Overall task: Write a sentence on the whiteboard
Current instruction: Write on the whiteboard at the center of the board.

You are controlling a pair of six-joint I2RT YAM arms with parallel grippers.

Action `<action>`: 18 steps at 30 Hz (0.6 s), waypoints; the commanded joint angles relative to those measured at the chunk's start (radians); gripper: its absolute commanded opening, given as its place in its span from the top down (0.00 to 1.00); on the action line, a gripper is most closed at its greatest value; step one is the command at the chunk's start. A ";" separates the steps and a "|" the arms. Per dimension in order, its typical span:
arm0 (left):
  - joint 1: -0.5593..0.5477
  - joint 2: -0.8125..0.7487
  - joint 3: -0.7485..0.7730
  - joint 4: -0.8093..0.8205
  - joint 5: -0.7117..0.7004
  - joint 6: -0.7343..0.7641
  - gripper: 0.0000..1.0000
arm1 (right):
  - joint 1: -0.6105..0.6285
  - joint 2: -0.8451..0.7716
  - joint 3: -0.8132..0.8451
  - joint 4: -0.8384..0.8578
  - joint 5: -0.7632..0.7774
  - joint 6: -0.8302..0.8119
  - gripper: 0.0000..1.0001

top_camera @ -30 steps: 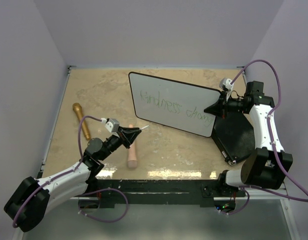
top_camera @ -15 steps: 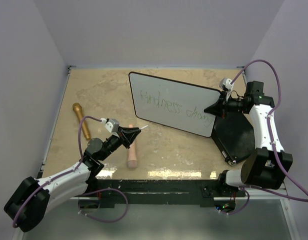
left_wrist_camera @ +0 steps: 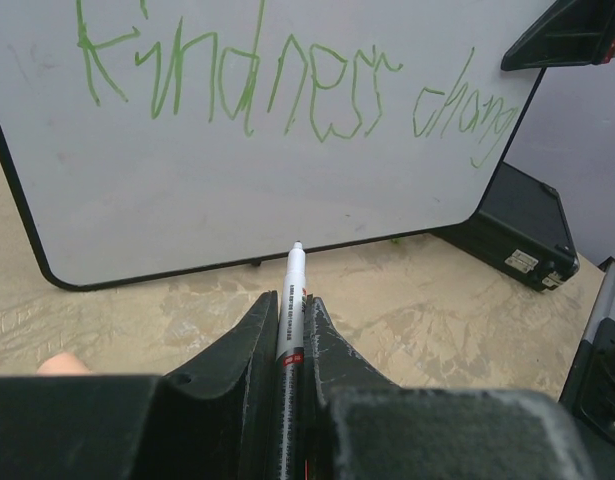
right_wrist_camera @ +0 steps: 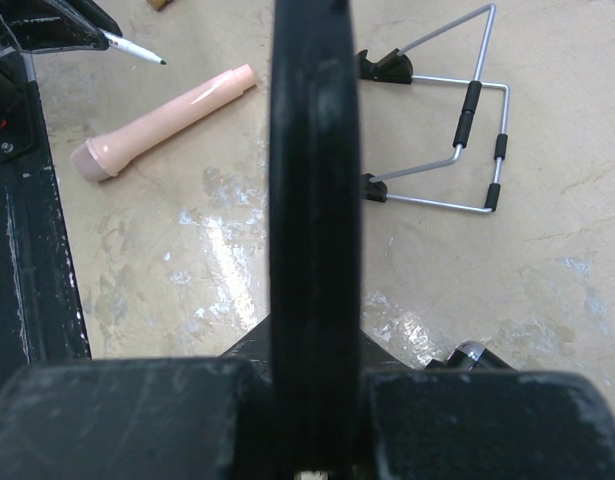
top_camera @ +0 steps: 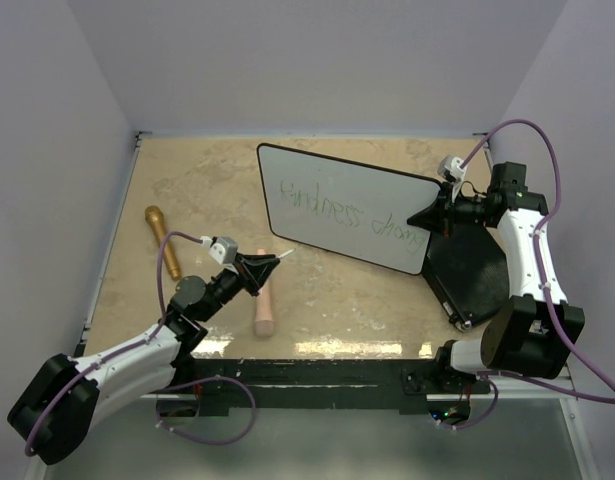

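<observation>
The left gripper was closed on a marker, its tip short of the whiteboard. The right gripper clamped the whiteboard's right edge. The sentence read "kindness chang".

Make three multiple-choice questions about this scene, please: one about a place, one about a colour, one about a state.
1. Where does the pink microphone lie? A on the black case; B on the table; C on the wire stand.
2. What colour is the writing on the whiteboard? A green; B red; C blue.
3. How is the left gripper? A open and empty; B shut on the microphone; C shut on the pen.
Answers: 1 B, it lies flat on the table; 2 A, the letters are green; 3 C, the pen sits clamped between its jaws.
</observation>
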 commanded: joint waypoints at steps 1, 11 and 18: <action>0.007 0.010 0.020 0.036 -0.018 0.002 1.00 | 0.001 -0.014 -0.004 0.024 0.074 -0.008 1.00; 0.033 0.051 0.046 0.037 -0.016 -0.002 1.00 | -0.001 -0.016 -0.005 0.025 0.074 -0.010 1.00; 0.085 0.091 0.048 0.069 0.010 -0.039 1.00 | 0.001 -0.019 -0.005 0.025 0.074 -0.008 1.00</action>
